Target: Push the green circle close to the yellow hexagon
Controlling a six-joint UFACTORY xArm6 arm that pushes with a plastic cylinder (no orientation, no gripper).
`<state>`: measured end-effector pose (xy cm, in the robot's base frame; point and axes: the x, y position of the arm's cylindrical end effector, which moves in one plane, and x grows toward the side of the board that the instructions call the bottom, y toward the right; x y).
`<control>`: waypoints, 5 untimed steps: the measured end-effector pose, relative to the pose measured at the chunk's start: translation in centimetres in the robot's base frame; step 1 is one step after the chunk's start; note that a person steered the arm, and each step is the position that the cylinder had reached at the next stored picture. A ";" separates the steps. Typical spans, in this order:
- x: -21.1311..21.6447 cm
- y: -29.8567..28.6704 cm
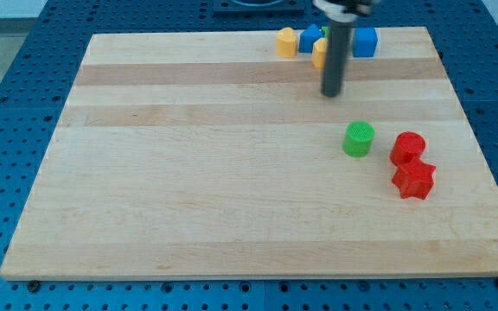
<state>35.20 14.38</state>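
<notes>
Green circle (359, 138) | just left of red blocks (408, 148) | my tip (331, 93) above it, apart

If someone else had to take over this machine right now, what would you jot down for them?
My tip rests on the board, above and slightly left of the green circle in the view, not touching it.
The yellow hexagon sits at the view's top, partly hidden behind the rod, in a cluster with a yellow block and two blue blocks.
Two red blocks lie just right of the green circle.
Done: nothing visible yet. Left: get below the circle and push it up to the hexagon.
</notes>
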 end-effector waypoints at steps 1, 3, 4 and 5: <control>0.0 11.5; 5.8 19.1; 8.6 12.4; 10.4 5.7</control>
<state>45.55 20.13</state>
